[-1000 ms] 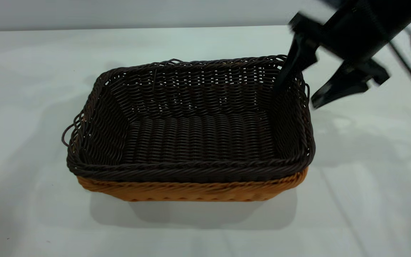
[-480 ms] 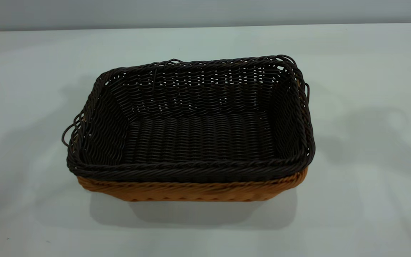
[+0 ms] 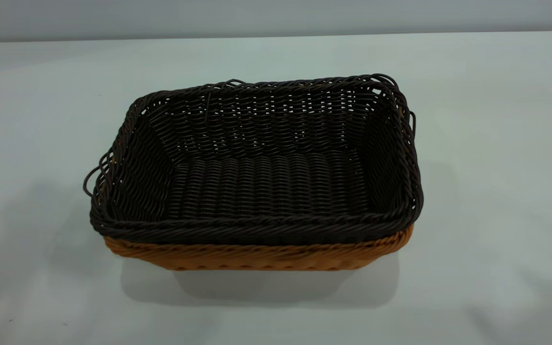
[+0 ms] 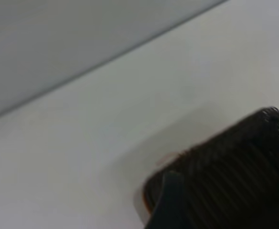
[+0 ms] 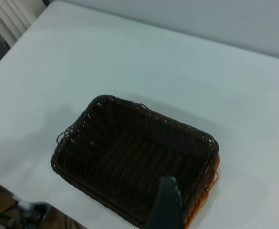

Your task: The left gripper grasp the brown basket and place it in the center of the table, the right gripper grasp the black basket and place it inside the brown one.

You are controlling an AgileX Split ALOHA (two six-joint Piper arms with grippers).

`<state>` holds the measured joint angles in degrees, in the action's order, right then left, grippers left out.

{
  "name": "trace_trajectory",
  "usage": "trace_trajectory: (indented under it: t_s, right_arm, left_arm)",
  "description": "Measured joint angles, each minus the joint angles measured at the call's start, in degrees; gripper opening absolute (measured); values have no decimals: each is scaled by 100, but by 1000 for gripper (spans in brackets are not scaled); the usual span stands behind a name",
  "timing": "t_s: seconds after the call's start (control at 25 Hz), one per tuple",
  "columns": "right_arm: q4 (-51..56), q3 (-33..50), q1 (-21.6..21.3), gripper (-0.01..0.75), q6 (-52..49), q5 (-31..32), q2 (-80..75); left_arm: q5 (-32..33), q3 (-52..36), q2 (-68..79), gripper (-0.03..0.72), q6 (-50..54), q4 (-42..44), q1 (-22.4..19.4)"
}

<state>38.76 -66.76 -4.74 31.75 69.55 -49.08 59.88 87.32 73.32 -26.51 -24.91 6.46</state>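
Pale table (image 3: pixel 496 191) running to a grey wall at the far edge, black basket (image 3: pixel 266 187) nested inside brown basket (image 3: pixel 257 256) mid-table, one finger (image 5: pixel 167 205) of the right gripper high above, left gripper finger (image 4: pixel 170 202) also high above, openness of both impossible to tell.

Only small parts of the robot are visible. In the left wrist view, one dark, smooth finger of the left gripper (image 4: pixel 168 202) appears at the edge, with a rounded tip and blurred outline. In the right wrist view, one finger of the right gripper (image 5: pixel 167 204) appears: matte black, narrow, also with a rounded top. No cables, screws or markings can be seen.
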Motion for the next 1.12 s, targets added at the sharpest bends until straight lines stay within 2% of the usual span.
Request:
trace_trajectory:
  t_s: [0.36,0.6,0.8,1.12]
  right_arm:
    - [-50,1701,0,569,-164,89,1852]
    - [-190,2411,0,568,-280,57,2931]
    - [-1070,2913,0,568,-607,-50,3623]
    - [-2412,3820,0,564,-1368,-376,4519]
  left_arm:
    - [223,-2432,-2191,584,339,25,0]
    - [203,-3907,-3793,584,339,60,0]
    - [190,-4805,-4785,584,603,501,0]
    - [178,-5641,-5791,584,1548,1385,0]
